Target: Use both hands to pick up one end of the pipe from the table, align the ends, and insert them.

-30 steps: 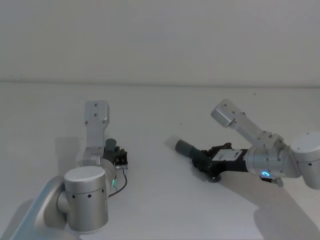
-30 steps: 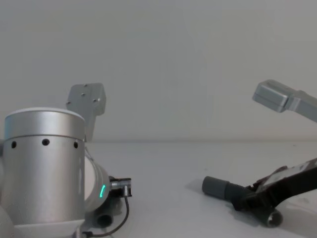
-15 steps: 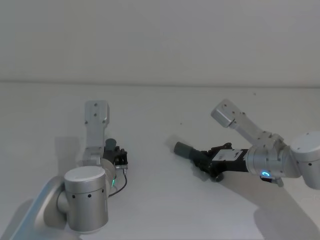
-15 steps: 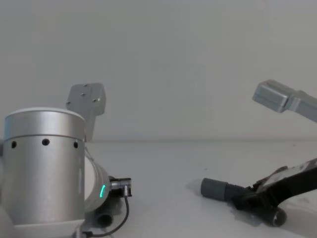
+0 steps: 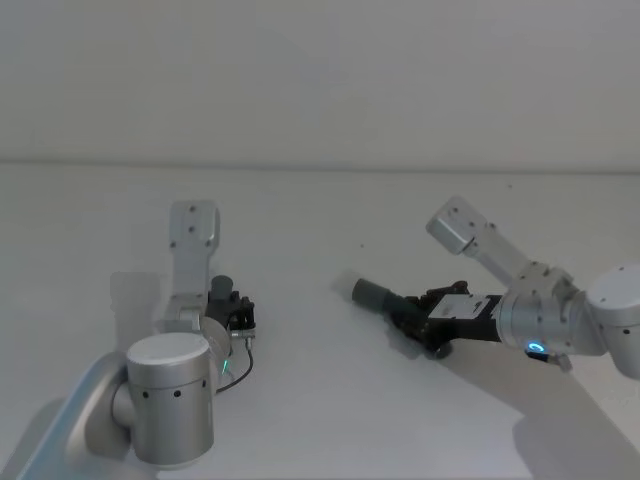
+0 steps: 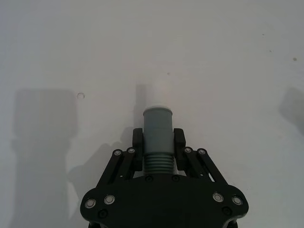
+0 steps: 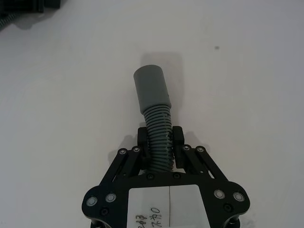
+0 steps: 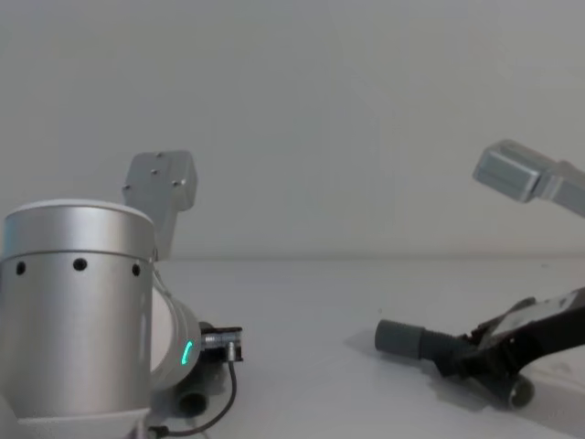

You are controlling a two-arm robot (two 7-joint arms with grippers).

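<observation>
**Both grippers gripping pipe pieces**

L gripper (image 6: pixel 158 142): jaws clamped on short tube (image 6: pixel 157 124), low on robot's left side of table (image 5: pixel 320 420). R gripper (image 7: pixel 160 141): jaws clamped on hose (image 7: pixel 158 121) ribs, cuff (image 7: pixel 152 90) sticking out toward centre. Pieces well apart.

In the chest view's lower left, a silver arm joint (image 8: pixel 78 311) hides most of the short tube (image 8: pixel 194 400). The rear of the long hose (image 7: pixel 152 90) runs beneath the right claw (image 7: pixel 160 137).
</observation>
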